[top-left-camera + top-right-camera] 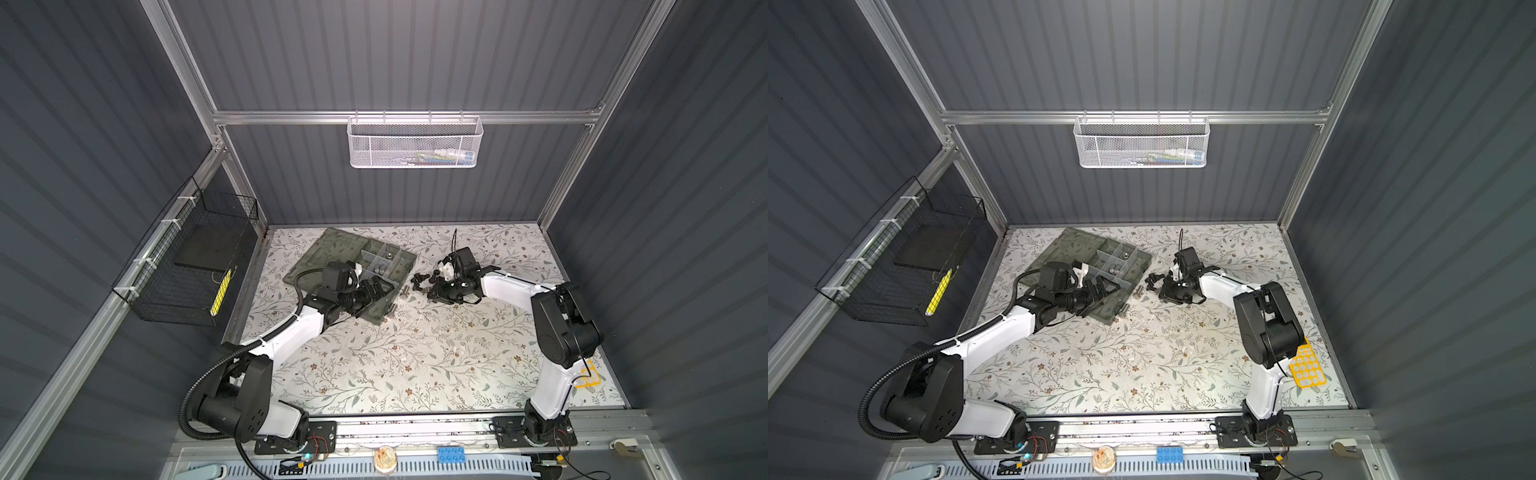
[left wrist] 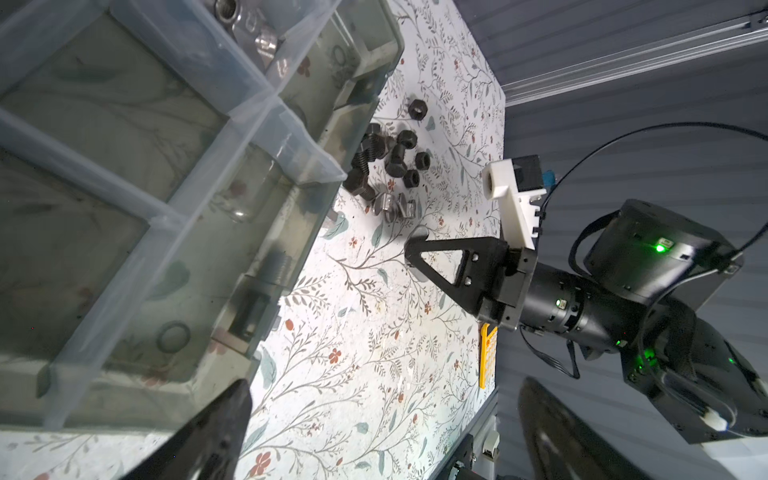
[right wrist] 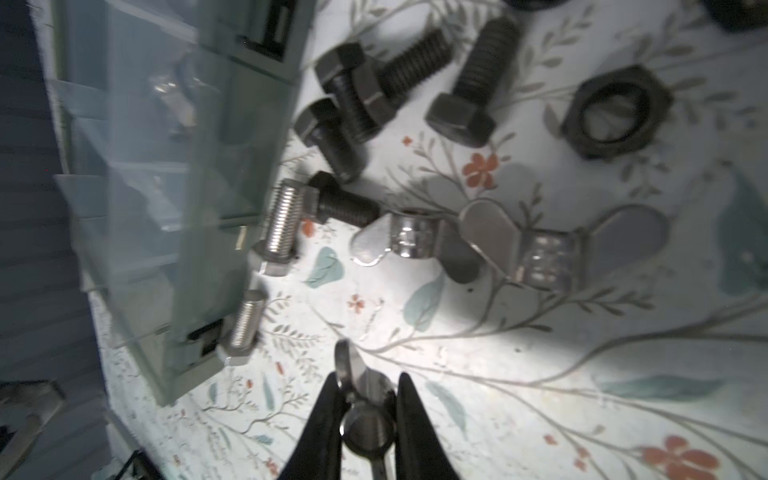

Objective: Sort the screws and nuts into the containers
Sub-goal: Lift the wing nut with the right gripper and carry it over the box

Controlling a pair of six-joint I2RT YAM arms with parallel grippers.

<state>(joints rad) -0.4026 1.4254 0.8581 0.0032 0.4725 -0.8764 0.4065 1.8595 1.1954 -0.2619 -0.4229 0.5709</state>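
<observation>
The grey-green organizer box (image 1: 332, 253) lies open at the back left, and silver pieces sit in its divided containers (image 2: 124, 166). Right of it lies a pile of black screws (image 3: 473, 83), black nuts (image 3: 615, 112), silver screws (image 3: 278, 224) and silver winged nuts (image 3: 540, 253); both top views show the pile (image 1: 420, 280) (image 1: 1152, 283). Just above the cloth beside the pile, my right gripper (image 3: 368, 382) (image 1: 433, 293) is shut on one silver winged nut (image 3: 365, 428). My left gripper (image 2: 386, 415) (image 1: 379, 291) hangs open and empty over the box's near edge.
A white mesh basket (image 1: 415, 141) hangs on the back wall and a black wire basket (image 1: 191, 266) on the left wall. A yellow grid piece (image 1: 1306, 368) lies at the right edge behind the right arm. A blue brick (image 1: 455, 454) sits on the front rail.
</observation>
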